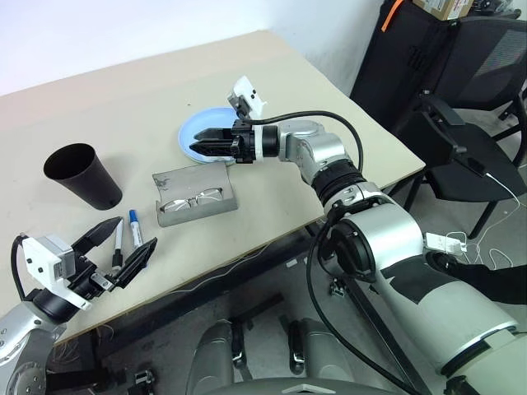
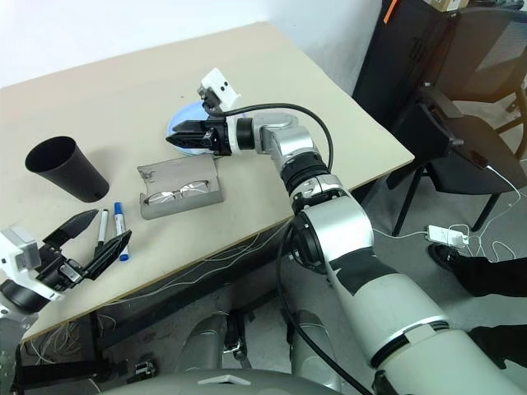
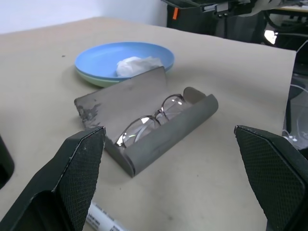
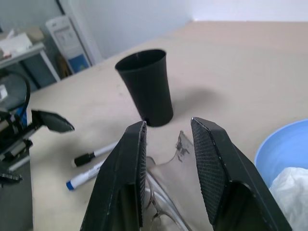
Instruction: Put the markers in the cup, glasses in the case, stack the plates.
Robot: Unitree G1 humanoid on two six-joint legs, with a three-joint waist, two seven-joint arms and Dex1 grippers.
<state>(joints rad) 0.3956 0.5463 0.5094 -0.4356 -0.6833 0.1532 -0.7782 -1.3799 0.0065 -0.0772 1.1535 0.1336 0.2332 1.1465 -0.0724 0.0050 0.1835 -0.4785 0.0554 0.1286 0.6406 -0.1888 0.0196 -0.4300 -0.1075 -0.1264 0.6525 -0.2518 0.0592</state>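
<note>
While the case [image 1: 196, 197] holds the glasses [image 1: 193, 198], left hand [image 1: 115, 247] gapes; right hand [image 1: 202, 141] half-closed, empty.

The right gripper [image 1: 198, 142] is hiding part of the blue plate [image 1: 191, 125], the green plate [image 3: 91, 80] is showing only as a thin edge underneath it, and the case [image 3: 159, 144] wall is covering the lower part of the glasses [image 3: 149, 120].

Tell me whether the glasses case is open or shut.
Open. The case lies with its flap tilted up behind the glasses, and they rest uncovered inside it.
</note>
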